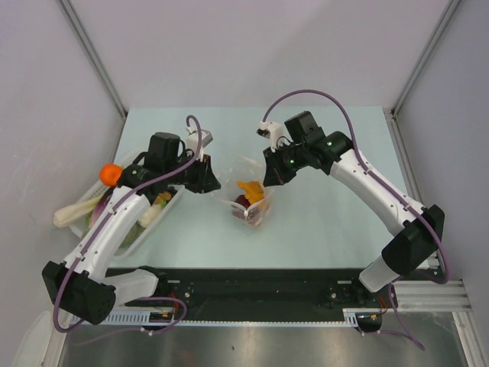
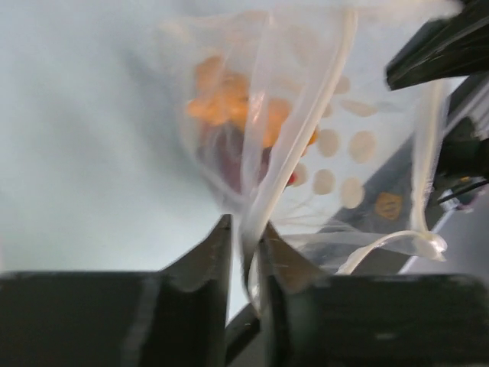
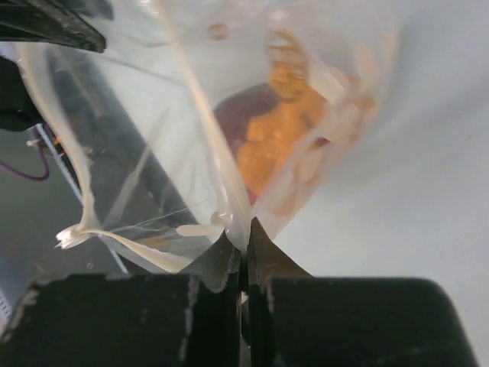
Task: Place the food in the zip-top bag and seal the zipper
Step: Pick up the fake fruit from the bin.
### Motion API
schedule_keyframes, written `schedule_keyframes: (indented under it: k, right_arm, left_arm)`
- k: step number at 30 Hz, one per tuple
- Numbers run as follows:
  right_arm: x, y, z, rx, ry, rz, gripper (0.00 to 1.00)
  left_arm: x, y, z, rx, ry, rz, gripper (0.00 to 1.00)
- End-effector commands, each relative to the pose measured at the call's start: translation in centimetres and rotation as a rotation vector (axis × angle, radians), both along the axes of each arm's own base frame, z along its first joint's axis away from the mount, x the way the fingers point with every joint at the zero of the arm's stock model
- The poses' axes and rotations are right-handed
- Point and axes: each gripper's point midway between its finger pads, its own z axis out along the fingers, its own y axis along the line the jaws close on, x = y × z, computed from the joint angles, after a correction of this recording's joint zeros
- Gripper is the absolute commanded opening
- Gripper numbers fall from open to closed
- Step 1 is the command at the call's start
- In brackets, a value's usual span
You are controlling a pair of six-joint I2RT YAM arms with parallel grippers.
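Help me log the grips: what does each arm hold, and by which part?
Right fingers pinch the zip-top bag by its zipper strip. Left fingers straddle the same strip, slightly apart; whether they grip it cannot be told.

White arms (image 1: 114,222), black joints (image 1: 164,149), purple cables (image 1: 306,95).

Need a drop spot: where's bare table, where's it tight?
Bare: far strip of the pale green table behind both arms; near-right patch between the clear dotted plastic bag and right arm. Crowded: left, white plastic tray under the left arm; centre, left pincer and right pincer at the bag.
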Motion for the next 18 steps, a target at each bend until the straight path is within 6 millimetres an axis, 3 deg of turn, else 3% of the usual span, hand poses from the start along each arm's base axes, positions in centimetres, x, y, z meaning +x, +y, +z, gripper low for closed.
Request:
schedule_keyframes:
  k: [1, 5, 6, 7, 8, 9, 13, 15, 18]
  right_arm:
    - [-4.1, 1.7, 3.5, 0.113, 0.042, 0.138, 0.00]
    - [-5.9, 4.0, 2.3, 0.101, 0.045, 0.221, 0.00]
    - [-5.5, 4.1, 2.1, 0.090, 0.030, 0.226, 0.00]
    - [-5.1, 4.3, 1.9, 0.079, 0.015, 0.220, 0.00]
    - [-4.1, 4.2, 1.0, 0.050, 0.011, 0.193, 0.00]
    - [-3.6, 4.1, 0.9, 0.047, 0.018, 0.178, 0.00]
    - [-2.3, 3.7, -0.2, 0.049, 0.108, 0.117, 0.00]
    - [-2.2, 3.5, -0.5, 0.053, 0.131, 0.106, 0.00]
    - [-1.4, 3.2, -0.1, 0.067, 0.140, 0.060, 0.00]
  left_arm:
    - [0.4, 0.8, 2.5, 0.040, -0.159, -0.044, 0.30]
    - [0.0, 1.8, 2.6, 0.090, -0.213, -0.062, 0.35]
    - [0.1, 2.2, 2.9, 0.095, -0.225, -0.050, 0.59]
    - [0.0, 2.4, 3.1, 0.086, -0.238, -0.048, 0.76]
    - [0.5, 3.2, 4.4, 0.049, -0.285, -0.010, 0.91]
    - [0.7, 3.4, 5.0, 0.019, -0.300, -0.002, 0.99]
    - [1.3, 4.7, 8.0, -0.081, -0.309, 0.015, 1.00]
    - [2.6, 6.4, 7.7, -0.070, -0.277, 0.068, 1.00]
    - [5.0, 10.8, 6.8, -0.056, -0.236, 0.231, 1.00]
